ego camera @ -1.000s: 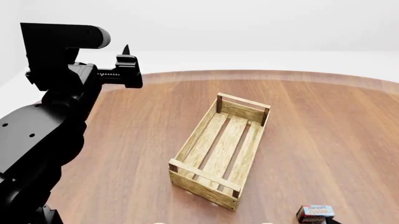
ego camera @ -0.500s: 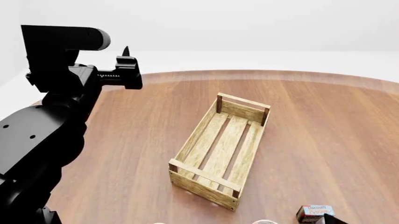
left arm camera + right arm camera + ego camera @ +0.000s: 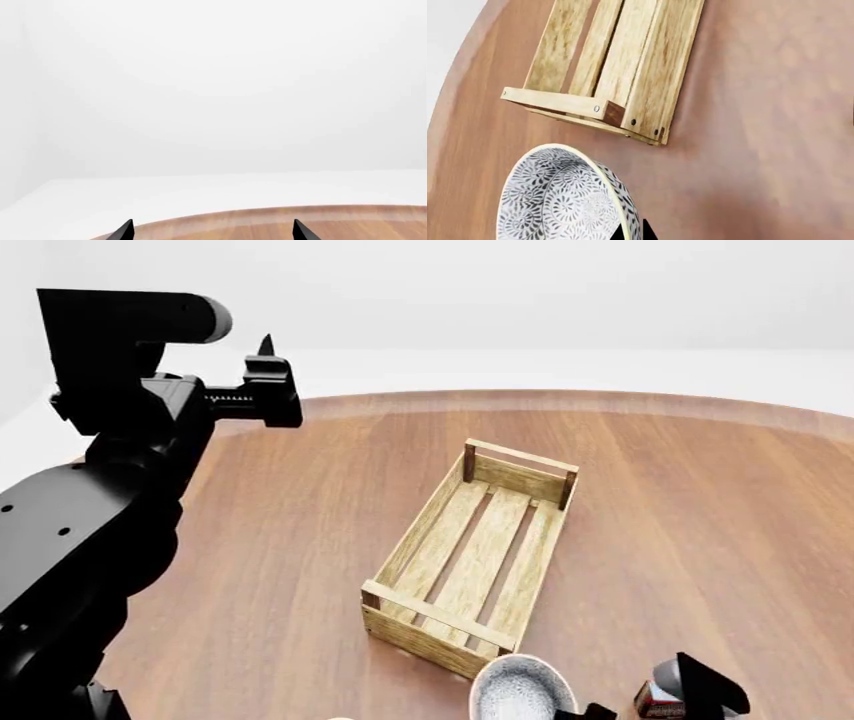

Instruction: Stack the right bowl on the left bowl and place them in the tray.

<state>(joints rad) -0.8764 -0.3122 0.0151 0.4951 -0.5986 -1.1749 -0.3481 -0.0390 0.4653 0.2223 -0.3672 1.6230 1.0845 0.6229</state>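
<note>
The bowl point(image 3: 518, 690) sits at the near edge of my head view, just in front of the near end of the tray point(image 3: 470, 558), its grey patterned inside facing up. In my right wrist view the same bowl point(image 3: 560, 197) shows a floral pattern inside and a pale rim, and it is tilted; one dark fingertip point(image 3: 630, 231) of my right end effector point(image 3: 627, 705) lies against its rim on the side away from the tray. I take it that this end effector is pinching the bowl's rim, though only part of it shows at the bottom edge of the head view. I see only the rim of a second bowl, at the near edge to the left of this one.

The tray lies in the middle of the worktop point(image 3: 694, 500), long axis running from near-left to far-right, its slatted bottom bare. In the right wrist view its near end point(image 3: 607, 75) with a corner post is just beyond the bowl, apart from it.

A small red-brown box point(image 3: 657, 698) stands at the near right, mostly hidden behind my right end effector.

My left arm point(image 3: 94, 510) is raised at the far left, well apart from the tray. My left end effector point(image 3: 212, 231) points over the far rim of the worktop; its two tips are spread wide with nothing between them.
</note>
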